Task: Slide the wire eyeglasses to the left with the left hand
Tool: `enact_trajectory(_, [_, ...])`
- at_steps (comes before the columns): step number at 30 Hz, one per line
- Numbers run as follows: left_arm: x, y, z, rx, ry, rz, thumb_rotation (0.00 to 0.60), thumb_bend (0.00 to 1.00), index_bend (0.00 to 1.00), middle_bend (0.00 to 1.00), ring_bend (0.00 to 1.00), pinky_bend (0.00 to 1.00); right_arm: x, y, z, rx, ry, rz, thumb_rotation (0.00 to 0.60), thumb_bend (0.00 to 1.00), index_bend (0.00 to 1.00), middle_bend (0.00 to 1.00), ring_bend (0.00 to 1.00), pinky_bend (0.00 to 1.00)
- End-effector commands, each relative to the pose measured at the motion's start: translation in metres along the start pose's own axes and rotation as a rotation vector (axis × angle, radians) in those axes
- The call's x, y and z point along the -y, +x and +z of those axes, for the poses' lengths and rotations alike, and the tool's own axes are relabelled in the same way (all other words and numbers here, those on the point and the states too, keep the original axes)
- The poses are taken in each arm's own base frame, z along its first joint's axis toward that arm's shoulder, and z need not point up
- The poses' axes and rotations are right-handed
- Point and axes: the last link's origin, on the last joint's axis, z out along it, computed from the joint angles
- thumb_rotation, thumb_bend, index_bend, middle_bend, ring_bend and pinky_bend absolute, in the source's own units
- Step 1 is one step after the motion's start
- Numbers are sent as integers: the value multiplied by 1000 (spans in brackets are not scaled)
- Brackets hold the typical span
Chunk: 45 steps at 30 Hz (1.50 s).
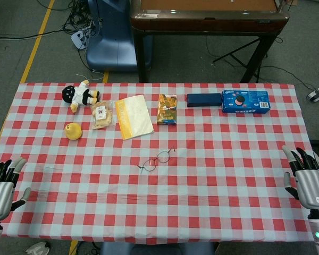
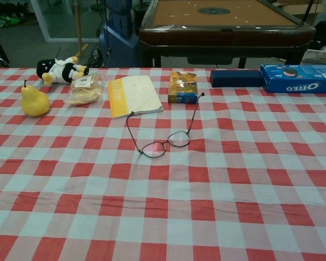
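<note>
While the red-and-white checked cloth lies slightly wrinkled over the worktop [image 1: 212, 175], the wire eyeglasses [image 1: 157, 159] sit near its middle, thin dark metal frames with rounded lenses and both temple arms unfolded, pointing toward the far edge; nothing touches them. Along the far side runs a row of things: a small plush doll [image 1: 80, 96] in black and white, a clear crinkly bag of biscuits [image 1: 102, 114] just beside it, a smooth yellow pear [image 1: 73, 130] nearer the left edge, a flat cream booklet [image 1: 133, 116] with a yellow spine strip, a small glossy box [image 1: 167, 109] printed in orange and green, a long dark blue case [image 1: 204, 100], and touching its right end a blue carton [image 1: 245, 101] that reads OREO in white letters. At the near left corner the left hand [image 1: 2, 183], grey with black fingers [image 1: 10, 167], hovers palm down at the worktop's edge, well apart from the glasses, its fingers spread and holding nothing. At the near right corner the right hand [image 1: 308, 180] mirrors it, fingers apart and pointing away, grasping nothing; small writing on its back is too small to read
</note>
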Motion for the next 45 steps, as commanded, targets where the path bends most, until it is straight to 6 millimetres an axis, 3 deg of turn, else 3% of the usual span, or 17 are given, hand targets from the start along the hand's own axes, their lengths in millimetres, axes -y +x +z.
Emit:
enact_trajectory(1, [0, 0, 0, -1, 0, -1, 600, 401, 0, 0, 0, 0, 0, 0, 1, -1, 1, 0, 600, 595, 0, 189, 76, 159])
enact_trajectory(23, [-5, 1, 4, -23, -37, -12, 600, 401, 0, 0, 0, 0, -1, 5, 2, -17, -5, -6, 600, 595, 0, 189, 76, 159])
enact_trajectory(27, [-16, 4, 16, -36, -130, -44, 600, 401, 0, 29, 78, 18, -2, 9, 5, -28, -3, -13, 600, 594, 0, 189, 76, 159])
enact_trajectory(34, [-56, 8, 47, -39, -371, -86, 600, 401, 13, 337, 356, 347, -1, 16, 8, -48, -2, -27, 600, 594, 0, 189, 76, 159])
enact_trajectory(39, [-82, 6, 63, -19, -521, -51, 600, 401, 220, 557, 518, 602, -2, 19, 7, -50, -7, -33, 600, 595, 0, 189, 76, 159])
enact_trajectory(42, [-97, 1, 70, 30, -594, -29, 600, 401, 327, 727, 664, 724, -2, 20, 6, -50, -9, -35, 600, 595, 0, 189, 76, 159])
enact_trajectory(45, [-112, -4, 76, 81, -660, -6, 600, 401, 386, 830, 753, 814, -2, 20, 5, -49, -10, -35, 600, 594, 0, 189, 76, 159])
